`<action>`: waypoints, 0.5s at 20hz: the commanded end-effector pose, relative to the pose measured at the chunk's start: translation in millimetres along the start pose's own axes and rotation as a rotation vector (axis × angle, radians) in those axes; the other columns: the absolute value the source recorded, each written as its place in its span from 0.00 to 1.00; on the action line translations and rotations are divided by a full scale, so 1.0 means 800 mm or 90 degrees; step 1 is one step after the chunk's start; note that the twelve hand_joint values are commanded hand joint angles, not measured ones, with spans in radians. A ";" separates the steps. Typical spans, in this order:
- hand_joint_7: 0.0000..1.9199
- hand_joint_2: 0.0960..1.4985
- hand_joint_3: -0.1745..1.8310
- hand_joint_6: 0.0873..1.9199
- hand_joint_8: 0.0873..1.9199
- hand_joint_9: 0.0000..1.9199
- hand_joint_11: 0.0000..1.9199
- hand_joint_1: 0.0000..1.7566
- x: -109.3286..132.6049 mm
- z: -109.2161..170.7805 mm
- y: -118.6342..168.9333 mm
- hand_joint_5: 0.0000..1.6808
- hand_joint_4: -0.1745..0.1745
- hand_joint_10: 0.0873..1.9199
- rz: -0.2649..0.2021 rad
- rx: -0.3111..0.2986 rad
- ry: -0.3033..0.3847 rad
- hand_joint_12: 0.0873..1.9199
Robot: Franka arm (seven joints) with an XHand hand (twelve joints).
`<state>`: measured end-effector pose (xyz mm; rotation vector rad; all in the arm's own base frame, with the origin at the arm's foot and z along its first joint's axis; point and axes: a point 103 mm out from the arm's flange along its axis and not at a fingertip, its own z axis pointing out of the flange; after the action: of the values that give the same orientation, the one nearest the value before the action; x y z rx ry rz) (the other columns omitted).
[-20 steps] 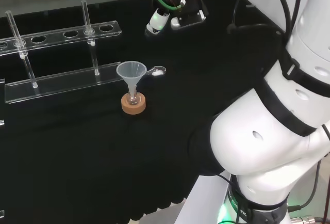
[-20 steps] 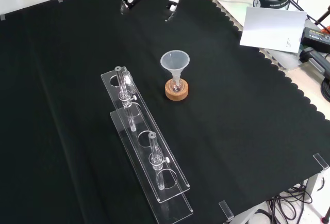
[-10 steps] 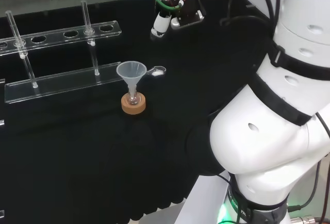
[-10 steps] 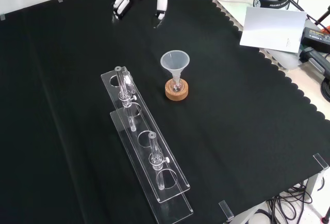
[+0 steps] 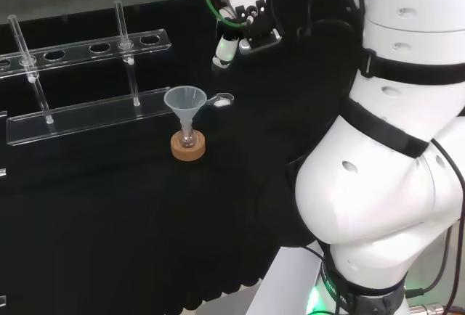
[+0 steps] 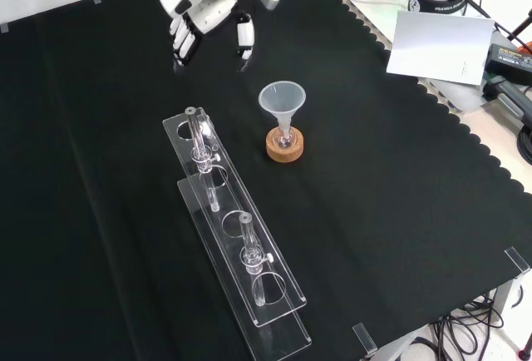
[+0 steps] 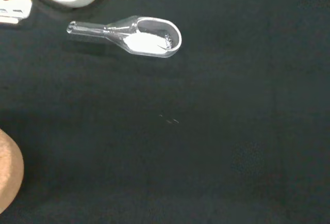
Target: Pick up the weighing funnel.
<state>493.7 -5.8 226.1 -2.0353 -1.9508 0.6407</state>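
Note:
The weighing funnel (image 5: 221, 99) is a small clear scoop lying on the black cloth just right of the big funnel (image 5: 184, 101) in the head view. In the wrist view the weighing funnel (image 7: 139, 35) lies flat with white powder in its bowl and its short stem pointing away. The hand (image 5: 231, 42) hangs in the air above and beyond it, apart from it. In the front view the hand (image 6: 204, 13) is at the upper left of the funnel (image 6: 283, 99), fingers relaxed and pointing down, thumb spread, holding nothing.
The big funnel stands with its stem in a small flask on a cork ring (image 6: 285, 145). A clear test tube rack (image 6: 233, 228) with two tubes lies left of it in the front view. The arm's white links (image 5: 392, 155) fill the head view's right side.
The hand has moved left and lower in the front view, and down toward the weighing funnel in the head view. The ware on the cloth has not moved.

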 end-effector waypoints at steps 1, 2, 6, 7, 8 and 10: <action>0.17 0.34 0.36 0.00 0.32 0.30 0.21 0.49 0.010 0.034 0.040 0.31 0.41 0.27 -0.031 0.034 -0.017 0.70; 0.17 0.34 0.37 0.00 0.32 0.30 0.21 0.49 0.013 0.039 0.045 0.31 0.41 0.27 -0.035 0.039 -0.017 0.70; 0.16 0.33 0.37 0.00 0.31 0.30 0.21 0.49 0.013 0.058 0.059 0.31 0.42 0.26 -0.058 0.049 -0.014 0.69; 0.16 0.33 0.37 0.00 0.31 0.30 0.21 0.50 0.013 0.062 0.062 0.31 0.42 0.26 -0.061 0.051 -0.014 0.69; 0.16 0.33 0.38 0.00 0.31 0.30 0.21 0.50 0.013 0.067 0.065 0.31 0.42 0.26 -0.063 0.050 -0.015 0.69; 0.15 0.32 0.38 0.00 0.31 0.30 0.21 0.50 0.012 0.075 0.070 0.30 0.42 0.26 -0.066 0.051 -0.012 0.69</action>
<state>508.7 -4.6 161.8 -1.9051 -1.9643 0.7178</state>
